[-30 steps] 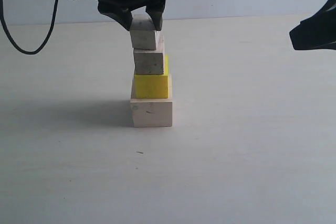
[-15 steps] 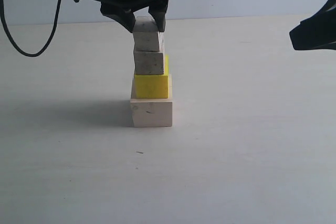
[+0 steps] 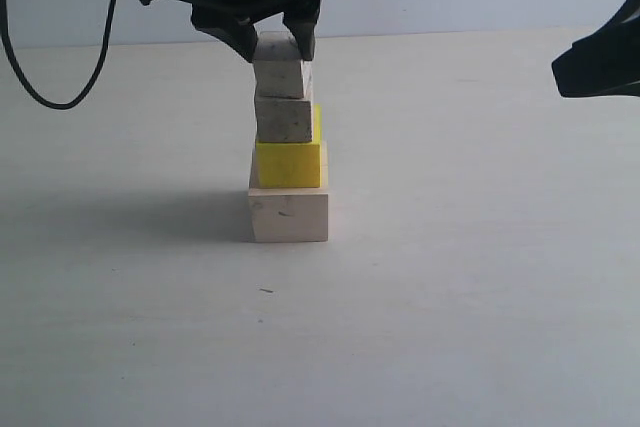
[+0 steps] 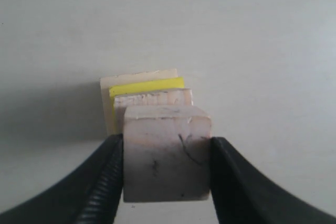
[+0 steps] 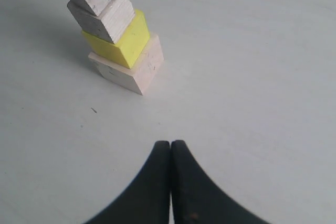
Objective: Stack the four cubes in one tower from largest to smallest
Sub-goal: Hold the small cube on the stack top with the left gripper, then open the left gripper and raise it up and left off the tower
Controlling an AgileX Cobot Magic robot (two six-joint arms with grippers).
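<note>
- Left claw [image 3: 274,47]: clamped from above on the top cube [image 3: 278,75], with one finger laid against each of two opposite side faces.
- Right claw [image 5: 170,148]: fingers pressed together, nothing held. It is parked well apart from the tower [image 3: 288,152], on its right.
- Top cube: the smallest pale piece, judged to be seated on the second small cube [image 3: 284,117]. No gap can be made out between them.
- Tower: four tiers standing on the surface [image 3: 460,267]. The large cube [image 3: 289,215] is at the base, the yellow cube [image 3: 288,164] next, and the two small pale cubes above. The order from largest to smallest is judged to be met.
- Step in hand: release of the top cube. The fingers are best parted evenly and gently, so that neither side drags the cube. The claw is then best drawn straight up until the fingertips are clear. Sideways travel is to be avoided, since the upper tiers are narrow.
- Orientation: the tower's long axis is upright, and no lean is noted. No cube has a long axis of its own. Faces are set roughly square to the exterior view, though a sliver of the yellow cube's right side is shown. The upper tiers are set toward the left edge, not centred.
</note>
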